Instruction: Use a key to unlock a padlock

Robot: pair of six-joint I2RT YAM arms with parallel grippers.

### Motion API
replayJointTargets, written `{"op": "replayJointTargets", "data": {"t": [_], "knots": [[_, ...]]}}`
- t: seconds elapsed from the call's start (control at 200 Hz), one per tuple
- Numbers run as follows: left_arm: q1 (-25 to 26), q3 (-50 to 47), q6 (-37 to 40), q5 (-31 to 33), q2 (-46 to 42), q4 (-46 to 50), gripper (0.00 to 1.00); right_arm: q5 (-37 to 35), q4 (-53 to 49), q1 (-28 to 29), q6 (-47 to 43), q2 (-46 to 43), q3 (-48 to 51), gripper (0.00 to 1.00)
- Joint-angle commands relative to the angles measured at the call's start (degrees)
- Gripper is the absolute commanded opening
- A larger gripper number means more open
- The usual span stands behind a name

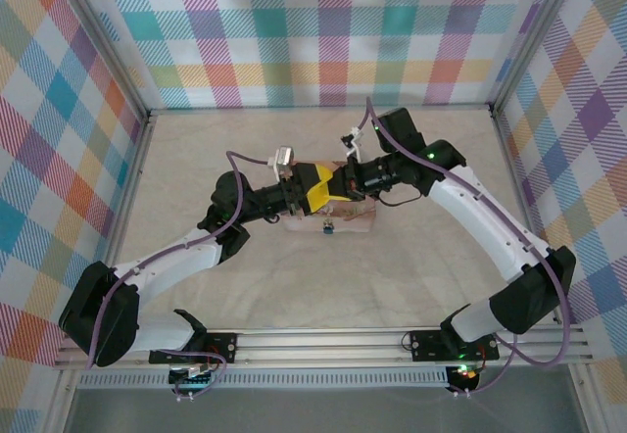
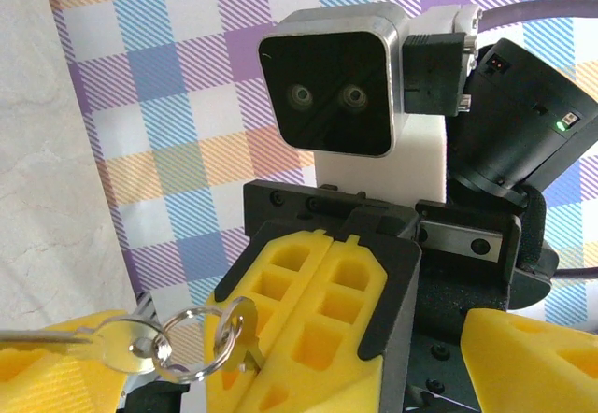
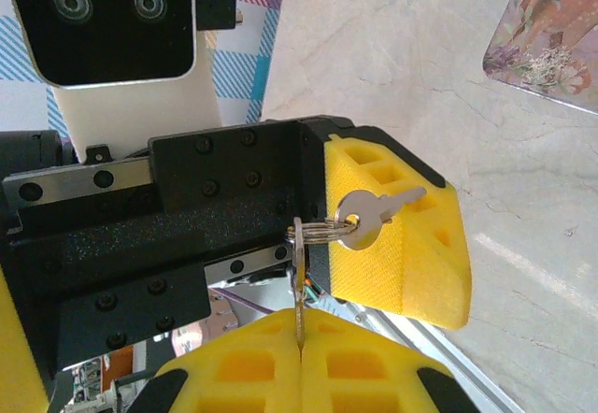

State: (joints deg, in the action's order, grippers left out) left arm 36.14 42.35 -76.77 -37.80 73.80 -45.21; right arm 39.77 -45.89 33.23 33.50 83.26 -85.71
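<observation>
Though the top view is crowded, the left gripper [image 1: 315, 188] and right gripper [image 1: 343, 180] meet high above the pink floral tin [image 1: 361, 219], and the padlock [image 1: 328, 225] sits at the tin's near edge.

From the left wrist, the left gripper is spread wide; the key [image 2: 241, 331] shares a ring [image 2: 192, 346] with a spare key [image 2: 117, 343].

From the right wrist, the right gripper is pressed together on the key's blade. The key looks light, stiff and slippery; I'd hold its flat head instead.
</observation>
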Motion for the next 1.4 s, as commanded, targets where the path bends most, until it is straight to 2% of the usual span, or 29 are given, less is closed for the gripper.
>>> {"op": "replayJointTargets", "data": {"t": [0.0, 0.57, 1.015, 1.115, 1.395], "knots": [[0.5, -0.7, -0.2, 1.0, -0.3, -2.3, 0.89, 1.9, 0.5, 0.3, -0.5, -2.0, 0.9, 0.00], [0.4, -0.9, -0.4, 1.7, 1.4, -2.1, 0.78, 2.8, -4.0, 1.2, -4.9, -2.2, 2.3, 0.00], [0.5, -1.0, -0.6, 1.6, 2.9, -2.1, 0.74, 2.4, -6.4, 2.4, -7.5, -0.4, 2.0, 0.00], [0.5, -1.3, -0.7, 1.7, 3.0, -2.3, 0.70, 2.2, -6.9, 2.5, -7.9, -0.1, 1.8, 0.00], [0.5, -1.4, -0.7, 1.4, 3.4, -2.4, 0.47, 1.1, -7.7, 2.4, -8.4, 0.6, 1.7, 0.00]]}}
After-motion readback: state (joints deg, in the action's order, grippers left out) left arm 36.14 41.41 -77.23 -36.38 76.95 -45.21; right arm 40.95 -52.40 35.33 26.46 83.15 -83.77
